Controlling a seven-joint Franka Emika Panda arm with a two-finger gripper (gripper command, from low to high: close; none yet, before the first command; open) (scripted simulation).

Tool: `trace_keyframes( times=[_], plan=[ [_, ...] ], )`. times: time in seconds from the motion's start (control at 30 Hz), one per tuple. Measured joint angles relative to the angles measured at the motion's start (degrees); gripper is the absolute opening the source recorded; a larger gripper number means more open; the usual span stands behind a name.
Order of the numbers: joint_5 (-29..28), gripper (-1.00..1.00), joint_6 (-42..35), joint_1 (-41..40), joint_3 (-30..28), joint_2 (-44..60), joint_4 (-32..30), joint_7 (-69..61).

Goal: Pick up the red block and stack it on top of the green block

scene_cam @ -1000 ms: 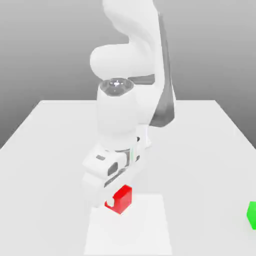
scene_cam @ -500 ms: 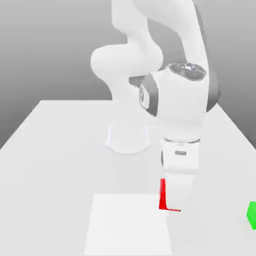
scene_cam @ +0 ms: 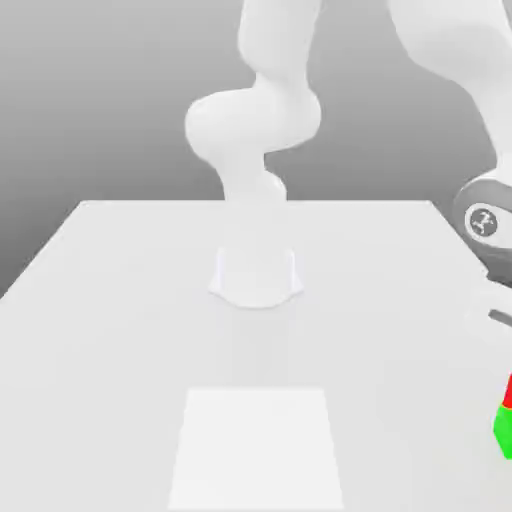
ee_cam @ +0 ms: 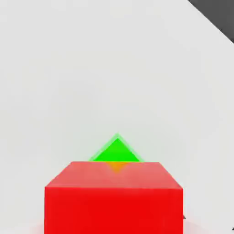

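setting: simulated test bench | cues: plain white table (scene_cam: pixel 120 300), grey gradient backdrop

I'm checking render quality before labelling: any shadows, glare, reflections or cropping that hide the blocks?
Exterior view: flat, even light, no glare; the red block and green block are cropped by the exterior view's right edge. Hand view: red block looms large, with an orange tint where the green block meets it.

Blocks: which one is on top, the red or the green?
The red block is on top. In the hand view it covers most of the green block, and at the exterior view's right edge red sits above green.
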Motion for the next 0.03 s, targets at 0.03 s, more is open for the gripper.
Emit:
trace_keyframes(
  times=[0.03],
  plan=[
    [0.0,1.0,0.0,0.0,0.0,0.0,0.0,0.0]
  ],
)
